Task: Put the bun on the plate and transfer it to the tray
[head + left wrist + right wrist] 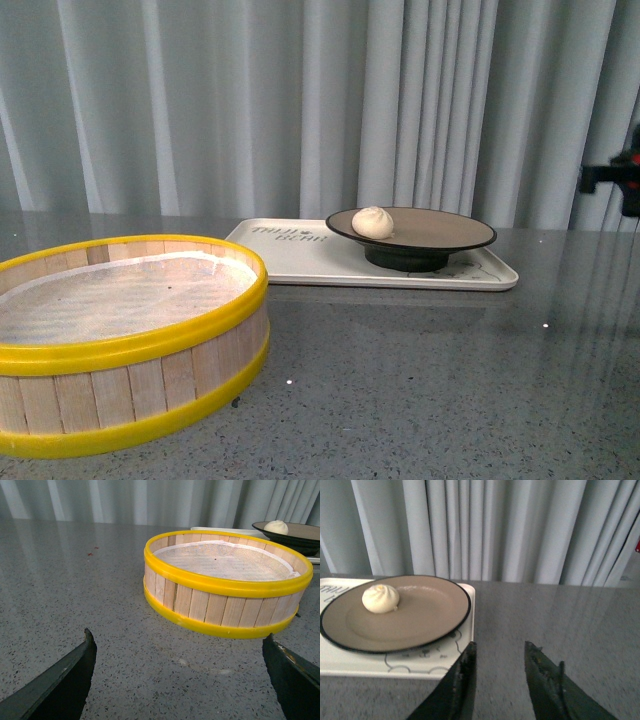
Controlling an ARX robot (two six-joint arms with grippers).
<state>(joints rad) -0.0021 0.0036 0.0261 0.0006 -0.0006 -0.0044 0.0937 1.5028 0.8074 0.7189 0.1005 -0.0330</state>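
Observation:
The white pleated bun [373,222] lies on the left part of the beige plate [440,229] with a black rim. The plate stands on the cream-white tray [300,252] at the back of the table. In the right wrist view the bun [380,598] sits on the plate [420,617], which rests on the tray [350,662]. My right gripper [500,647] is open and empty, just off the tray's right end. My left gripper [177,640] is wide open and empty over the bare table. The plate [300,532] and bun [276,527] show far off in that view.
A round wooden steamer basket [120,340] with yellow rims and a white liner stands at the front left; it also shows in the left wrist view [225,580]. Grey curtains hang behind the speckled grey table [420,380]. A dark object [620,180] shows at the right edge.

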